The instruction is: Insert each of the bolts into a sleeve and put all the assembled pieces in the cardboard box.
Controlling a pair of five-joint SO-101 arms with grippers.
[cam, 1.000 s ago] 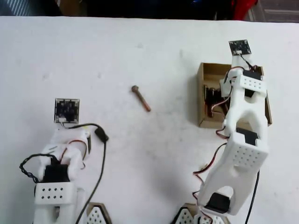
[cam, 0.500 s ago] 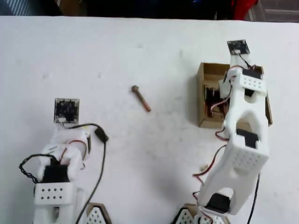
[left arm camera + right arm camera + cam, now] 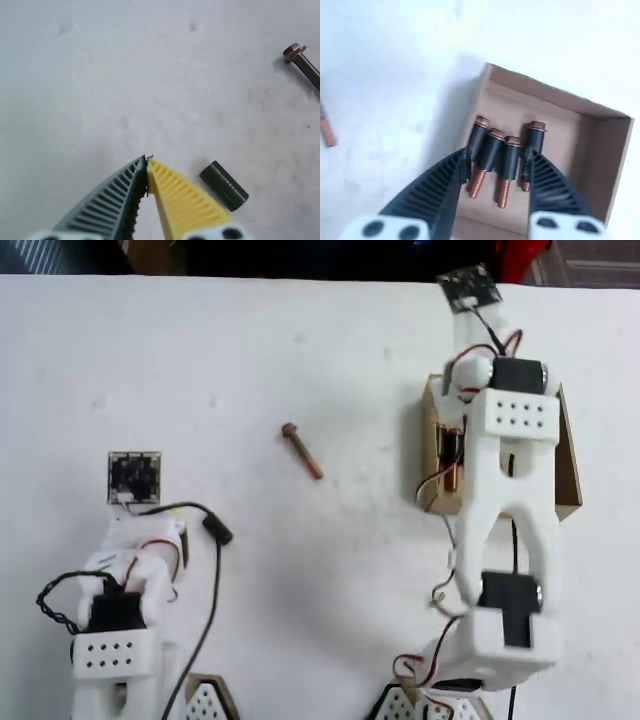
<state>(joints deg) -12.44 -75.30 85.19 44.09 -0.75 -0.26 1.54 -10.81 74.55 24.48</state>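
A copper bolt [image 3: 300,450] lies loose on the white table, left of the cardboard box [image 3: 432,405]. My right arm [image 3: 508,430] hangs over that box. From the right wrist, my right gripper [image 3: 495,162] stands open above the box [image 3: 560,100], with nothing between its fingers. Several bolts in black sleeves [image 3: 495,150] lie side by side on the box floor. My left gripper [image 3: 146,160] is shut and empty, low over the table. A loose black sleeve [image 3: 224,185] lies just beside its yellow finger [image 3: 180,200]. The loose bolt [image 3: 302,61] lies farther off.
The left arm [image 3: 120,590] sits at the front left with a black cable [image 3: 215,540] trailing beside it. Bare table [image 3: 300,340] stretches between the arms and toward the far edge.
The right arm has stretched farther out over the box, and its wrist camera board has moved toward the far edge. The left arm has barely shifted. The bolt has not moved.
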